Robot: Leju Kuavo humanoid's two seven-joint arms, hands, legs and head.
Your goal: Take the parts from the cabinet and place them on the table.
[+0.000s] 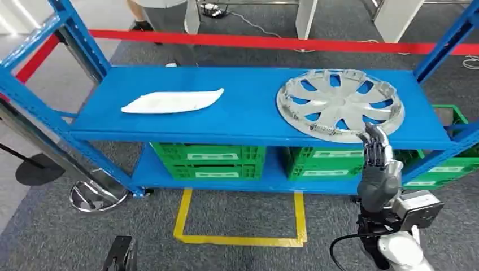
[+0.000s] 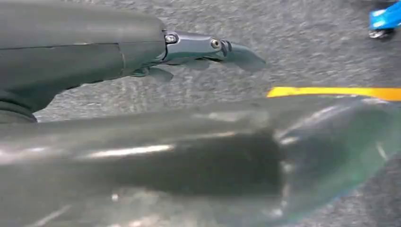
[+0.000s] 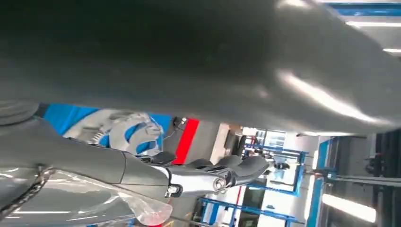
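at the shelf's near right edge, right hand (image 1: 377, 152), fingers apart and empty, reaches the hubcap (image 1: 339, 104); grasping comes next.

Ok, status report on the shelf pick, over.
Right hand raised at silver plastic hubcap, no grip yet. Left hand hangs open. White curved panel untouched.

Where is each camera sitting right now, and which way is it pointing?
Head view: high on the body, looking down at the blue shelf; right hand raised at the hubcap.
Left wrist view: behind the left hand, facing carpet and yellow floor tape.
Right wrist view: behind the right hand, facing the shelf.
Shared: head and right wrist views both show the hubcap.
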